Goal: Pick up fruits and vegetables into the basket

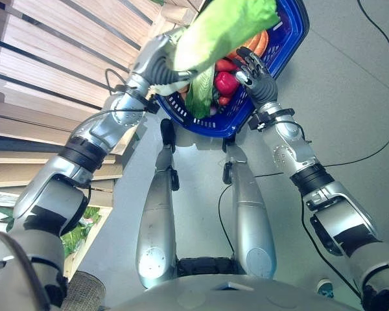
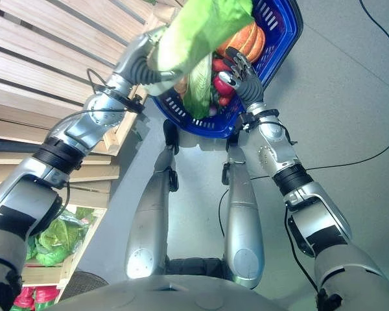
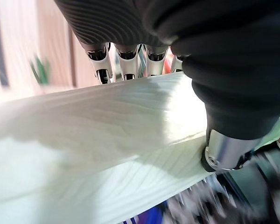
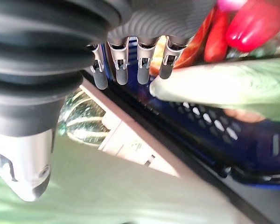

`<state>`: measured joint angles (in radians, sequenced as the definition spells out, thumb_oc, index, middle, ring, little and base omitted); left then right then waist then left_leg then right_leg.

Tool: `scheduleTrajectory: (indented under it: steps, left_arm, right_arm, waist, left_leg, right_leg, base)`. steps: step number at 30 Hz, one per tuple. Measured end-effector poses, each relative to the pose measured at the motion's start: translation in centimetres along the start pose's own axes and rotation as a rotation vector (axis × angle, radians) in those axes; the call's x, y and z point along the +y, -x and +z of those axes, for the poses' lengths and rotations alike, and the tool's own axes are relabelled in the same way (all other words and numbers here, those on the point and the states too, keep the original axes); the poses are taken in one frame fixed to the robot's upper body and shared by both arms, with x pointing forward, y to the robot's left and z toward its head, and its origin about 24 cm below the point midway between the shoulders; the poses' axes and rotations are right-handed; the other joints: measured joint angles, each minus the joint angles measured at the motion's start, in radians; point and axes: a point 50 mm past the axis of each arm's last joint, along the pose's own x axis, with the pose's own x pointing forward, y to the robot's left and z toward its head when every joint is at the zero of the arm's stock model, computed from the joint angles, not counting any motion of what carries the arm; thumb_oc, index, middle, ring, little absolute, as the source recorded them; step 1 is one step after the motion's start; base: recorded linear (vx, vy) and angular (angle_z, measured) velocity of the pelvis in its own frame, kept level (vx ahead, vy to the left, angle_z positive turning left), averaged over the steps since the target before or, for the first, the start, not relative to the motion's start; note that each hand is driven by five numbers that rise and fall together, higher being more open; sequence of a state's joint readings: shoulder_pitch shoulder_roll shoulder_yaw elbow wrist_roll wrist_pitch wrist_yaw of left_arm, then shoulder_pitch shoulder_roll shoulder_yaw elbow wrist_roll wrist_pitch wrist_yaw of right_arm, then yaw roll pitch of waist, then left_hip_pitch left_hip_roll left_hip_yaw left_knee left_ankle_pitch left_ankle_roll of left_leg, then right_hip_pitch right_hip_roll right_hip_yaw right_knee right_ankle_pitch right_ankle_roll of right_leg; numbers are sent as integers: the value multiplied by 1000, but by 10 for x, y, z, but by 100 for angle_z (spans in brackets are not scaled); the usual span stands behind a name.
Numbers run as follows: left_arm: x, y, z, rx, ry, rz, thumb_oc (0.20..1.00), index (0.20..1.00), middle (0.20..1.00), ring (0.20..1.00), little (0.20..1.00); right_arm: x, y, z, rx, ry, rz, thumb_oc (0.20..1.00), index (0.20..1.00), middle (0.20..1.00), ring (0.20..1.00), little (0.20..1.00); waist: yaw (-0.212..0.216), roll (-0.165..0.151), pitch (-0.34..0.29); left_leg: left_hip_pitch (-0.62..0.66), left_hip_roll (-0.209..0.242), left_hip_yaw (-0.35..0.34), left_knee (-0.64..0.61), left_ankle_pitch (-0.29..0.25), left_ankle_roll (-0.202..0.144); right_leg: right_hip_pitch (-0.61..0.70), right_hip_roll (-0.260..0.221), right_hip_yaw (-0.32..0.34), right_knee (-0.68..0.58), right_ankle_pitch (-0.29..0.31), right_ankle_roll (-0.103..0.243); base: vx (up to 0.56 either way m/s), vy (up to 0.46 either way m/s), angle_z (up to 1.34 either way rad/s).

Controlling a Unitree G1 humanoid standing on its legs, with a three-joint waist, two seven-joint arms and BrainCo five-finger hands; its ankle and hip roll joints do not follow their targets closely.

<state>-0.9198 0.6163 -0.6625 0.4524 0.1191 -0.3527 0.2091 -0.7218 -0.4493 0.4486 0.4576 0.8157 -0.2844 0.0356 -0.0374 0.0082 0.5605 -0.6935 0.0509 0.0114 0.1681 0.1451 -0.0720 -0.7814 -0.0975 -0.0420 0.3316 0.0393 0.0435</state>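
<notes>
The left robot hand [image 1: 157, 65] is closed around the pale stalk end of a large leafy cabbage [image 1: 223, 29], fingers on one side and thumb on the other, as its wrist view confirms. The cabbage is held above the blue basket [image 1: 286, 40], its green leaves stretching from the hand toward 1 o'clock over the basket's contents. The basket sits on the grey floor [image 1: 350, 97] at 12 o'clock in the head views, with its near rim turned toward the robot. Inside it lie an orange pumpkin [image 2: 245, 40], red peppers [image 1: 225, 83] and a green leafy vegetable [image 1: 201, 94] that hangs against the near wall. The right robot hand [image 1: 253, 70] is over the basket's near-right part, just beside the red peppers, its fingers loosely extended and holding nothing; whether it touches the produce cannot be told. In the right wrist view its fingers [image 4: 120, 65] hang straight over the basket's blue slotted wall. A wooden slatted shelf unit [image 1: 45, 58] stands at 9 to 11 o'clock, beside the basket. In its lower part, at 8 o'clock, lies bagged green produce [image 2: 55, 236].
</notes>
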Motion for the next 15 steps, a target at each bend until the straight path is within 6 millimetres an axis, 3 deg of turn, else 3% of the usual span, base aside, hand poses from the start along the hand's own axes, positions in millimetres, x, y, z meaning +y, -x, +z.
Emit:
scheduleTrajectory:
  steps: [15]
  left_arm:
    - [-4, -2, -1, 38, 7, -78, 200, 200, 200, 200, 200]
  right_arm:
    - [4, 2, 2, -12, -18, 14, 1000, 1000, 1000, 1000, 1000]
  waist:
    - [-11, -1, 0]
  left_leg:
    - [-13, 0, -2, 0, 0, 0]
  right_leg:
    - [-10, 1, -2, -4, 3, -4]
  base:
    - [0, 0, 0]
